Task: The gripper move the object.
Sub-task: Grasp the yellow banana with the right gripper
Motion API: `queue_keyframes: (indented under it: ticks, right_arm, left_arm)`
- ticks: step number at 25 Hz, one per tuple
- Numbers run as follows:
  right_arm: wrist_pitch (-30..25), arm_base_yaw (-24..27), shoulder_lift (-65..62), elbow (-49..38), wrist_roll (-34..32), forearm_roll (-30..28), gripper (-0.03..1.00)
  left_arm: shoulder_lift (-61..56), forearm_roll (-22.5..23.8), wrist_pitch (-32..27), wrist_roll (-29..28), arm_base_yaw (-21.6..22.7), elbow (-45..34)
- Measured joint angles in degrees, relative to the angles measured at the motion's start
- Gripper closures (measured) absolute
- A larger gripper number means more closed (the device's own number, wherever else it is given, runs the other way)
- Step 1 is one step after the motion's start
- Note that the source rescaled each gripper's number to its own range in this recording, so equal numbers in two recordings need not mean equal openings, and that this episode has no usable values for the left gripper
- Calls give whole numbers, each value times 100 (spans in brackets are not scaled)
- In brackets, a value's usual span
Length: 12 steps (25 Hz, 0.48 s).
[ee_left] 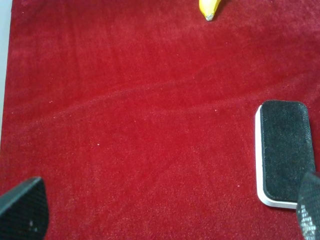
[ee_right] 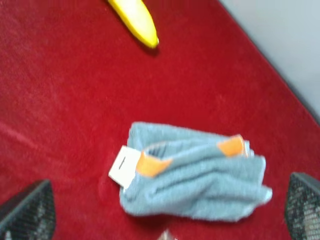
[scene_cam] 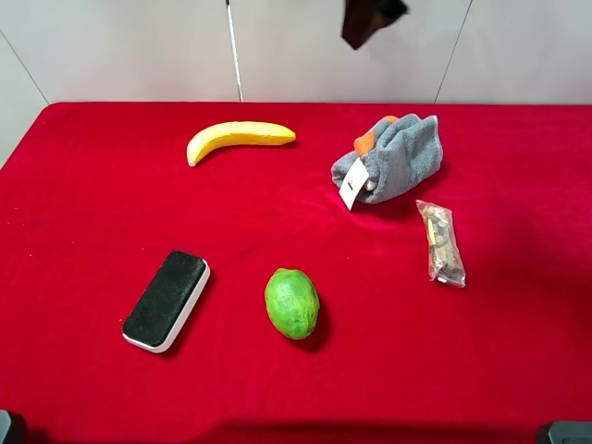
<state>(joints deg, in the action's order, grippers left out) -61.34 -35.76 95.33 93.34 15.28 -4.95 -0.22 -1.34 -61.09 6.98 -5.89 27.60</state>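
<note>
Both claws were released, jaws wide: left gripper (ee_left: 166, 207) hung beside the eraser (ee_left: 285, 150), right gripper (ee_right: 165, 210) above the grey bundle (ee_right: 195, 180). Banana (scene_cam: 239, 136) lay far side, untouched. Best straddled mid-length, across its curve, closing gently.

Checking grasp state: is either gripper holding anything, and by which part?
Nothing held: left gripper and right gripper are both open; banana lies ungripped.

Velvety matt red cloth (scene_cam: 74, 240); smooth-skinned banana (scene_cam: 239, 137); soft grey knit bundle (scene_cam: 398, 162); glossy crinkled plastic packet (scene_cam: 441, 242)
</note>
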Motion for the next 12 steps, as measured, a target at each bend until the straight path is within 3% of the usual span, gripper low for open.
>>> queue_keyframes:
  ticks: [12]
  right_arm:
    - [0, 0, 1762, 1687, 718, 539, -3]
  left_arm:
    - [0, 0, 0, 0, 0, 0]
